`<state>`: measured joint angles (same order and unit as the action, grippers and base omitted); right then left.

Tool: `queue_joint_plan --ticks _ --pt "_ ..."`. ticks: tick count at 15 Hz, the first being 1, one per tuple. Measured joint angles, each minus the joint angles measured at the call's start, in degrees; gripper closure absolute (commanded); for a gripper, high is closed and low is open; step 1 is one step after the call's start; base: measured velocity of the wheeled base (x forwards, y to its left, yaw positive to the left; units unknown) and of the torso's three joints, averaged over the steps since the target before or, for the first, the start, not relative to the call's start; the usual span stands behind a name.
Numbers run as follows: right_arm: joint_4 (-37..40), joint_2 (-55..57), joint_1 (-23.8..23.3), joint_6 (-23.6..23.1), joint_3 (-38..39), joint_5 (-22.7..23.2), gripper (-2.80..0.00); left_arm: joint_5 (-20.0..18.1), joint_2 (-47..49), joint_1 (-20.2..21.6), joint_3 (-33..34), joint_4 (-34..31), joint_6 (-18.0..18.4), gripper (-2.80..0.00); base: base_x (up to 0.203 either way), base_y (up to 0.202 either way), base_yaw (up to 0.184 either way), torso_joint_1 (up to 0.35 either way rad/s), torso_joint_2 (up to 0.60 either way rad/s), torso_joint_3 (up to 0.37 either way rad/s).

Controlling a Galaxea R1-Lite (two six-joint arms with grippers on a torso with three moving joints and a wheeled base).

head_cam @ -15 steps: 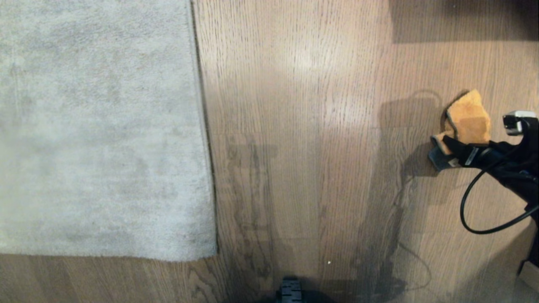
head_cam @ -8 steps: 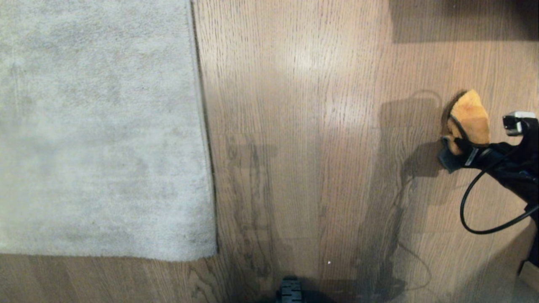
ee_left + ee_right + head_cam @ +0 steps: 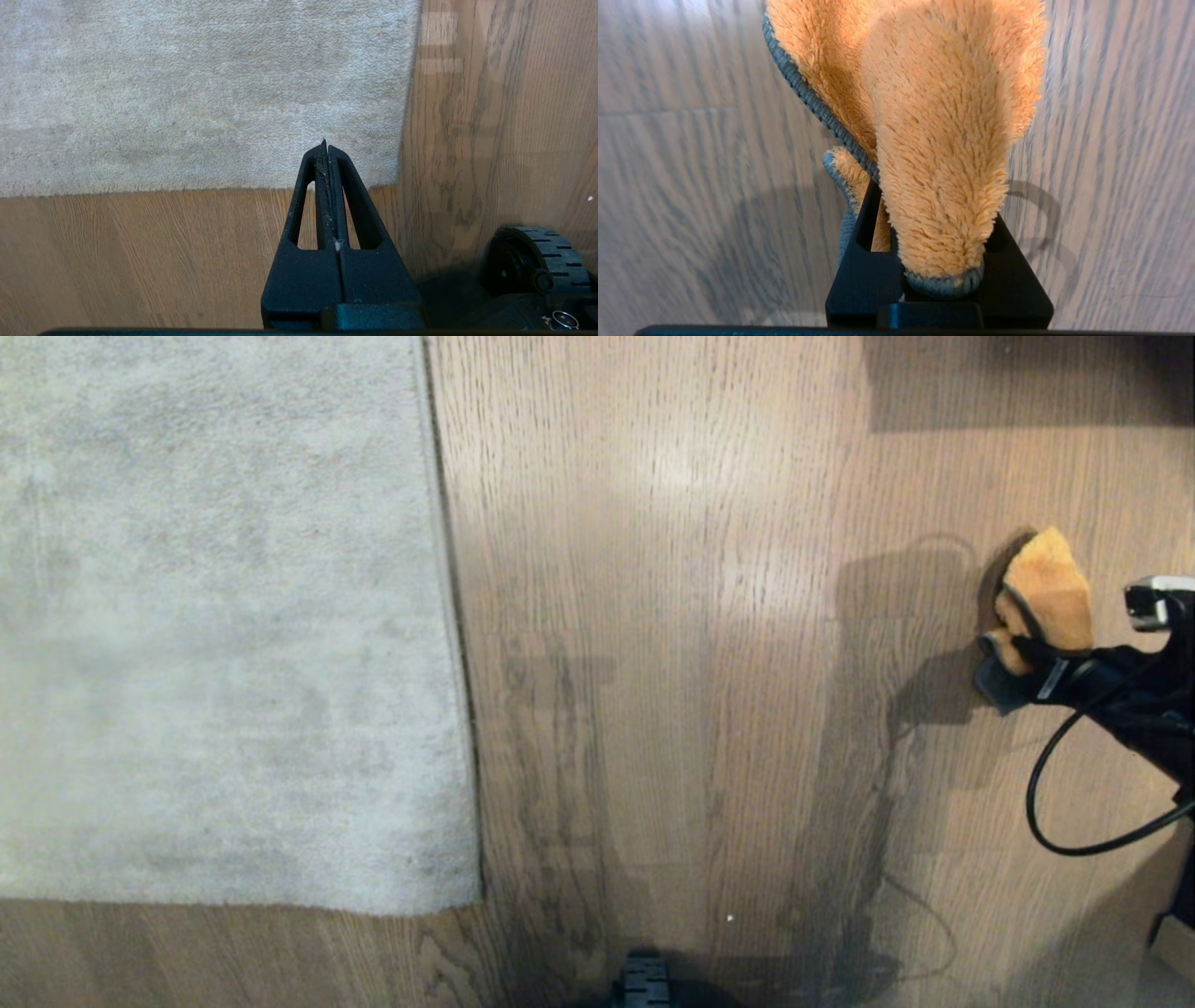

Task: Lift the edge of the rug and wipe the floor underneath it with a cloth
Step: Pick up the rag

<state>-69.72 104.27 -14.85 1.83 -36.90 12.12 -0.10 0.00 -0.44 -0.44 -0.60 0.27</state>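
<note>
One right end effector [image 3: 1013,663], now clamped on bunched cloth [image 3: 1046,586], raised slightly

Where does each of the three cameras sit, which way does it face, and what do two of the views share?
Head view: high up, facing down at the rug and floor; the right gripper holding the cloth shows.
Left wrist view: behind the shut left gripper, above the rug's corner; a base wheel shows.
Right wrist view: behind the right gripper, filled by the cloth.
Shared: the rug corner in head and left wrist views.
</note>
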Motion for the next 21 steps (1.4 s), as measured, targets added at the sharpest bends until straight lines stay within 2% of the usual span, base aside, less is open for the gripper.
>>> queue_joint_plan --ticks 12,16,21 --pt "6.4 -14.9 0.0 0.0 7.7 0.9 0.0 0.0 0.0 0.0 0.0 0.0 0.0 0.0 0.0 0.0 0.0 0.0 0.0 0.0" --pt "12.3 -23.0 0.0 0.0 10.4 2.0 0.0 0.0 0.0 0.0 0.0 0.0 0.0 0.0 0.0 0.0 0.0 0.0 0.0 0.0" --pt "23.7 -35.2 -0.4 0.0 12.1 3.8 0.0 0.0 0.0 0.0 0.0 0.0 0.0 0.0 0.0 0.0 0.0 0.0 0.0 0.0"
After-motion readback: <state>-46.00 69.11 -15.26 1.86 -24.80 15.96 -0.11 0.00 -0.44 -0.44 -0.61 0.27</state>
